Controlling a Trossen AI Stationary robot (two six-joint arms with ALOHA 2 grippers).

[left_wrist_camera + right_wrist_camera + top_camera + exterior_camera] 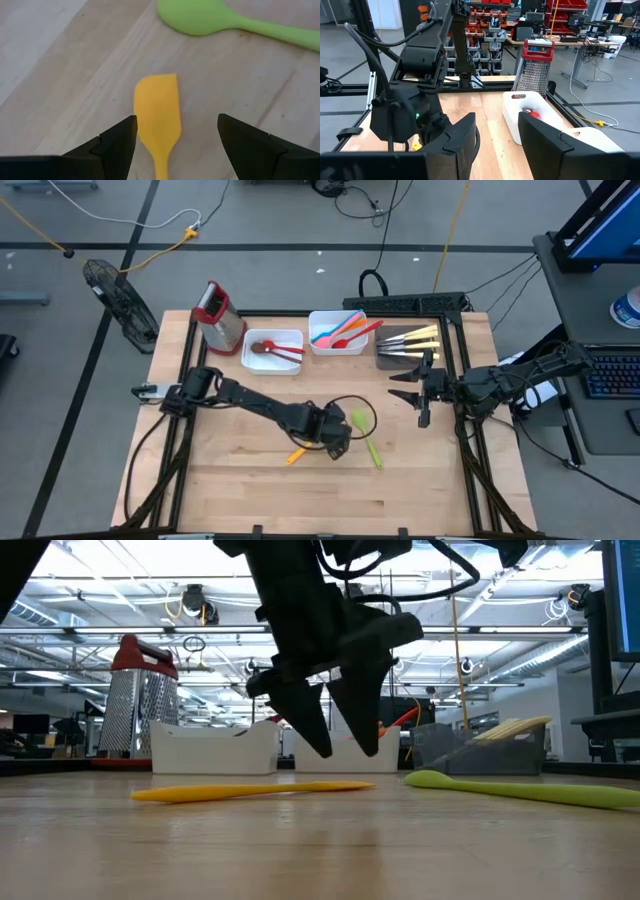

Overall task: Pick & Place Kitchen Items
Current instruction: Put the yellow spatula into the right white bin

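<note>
yellow spatula [157,117] handle cut off, left tool [175,137] spread

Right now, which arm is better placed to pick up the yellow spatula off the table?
The left. Its gripper hangs open directly over the yellow spatula, a finger on each side. The right gripper waits open near the dark tray, farther away.

Bright, even light falls from ceiling strip lamps [90,585] far overhead, leaving only soft shadows on the table [250,480]. Seen level from the table's edge, the left gripper [340,735] is a dark silhouette against the lit hall. The yellow spatula [157,112] looks soft-edged up close.
</note>
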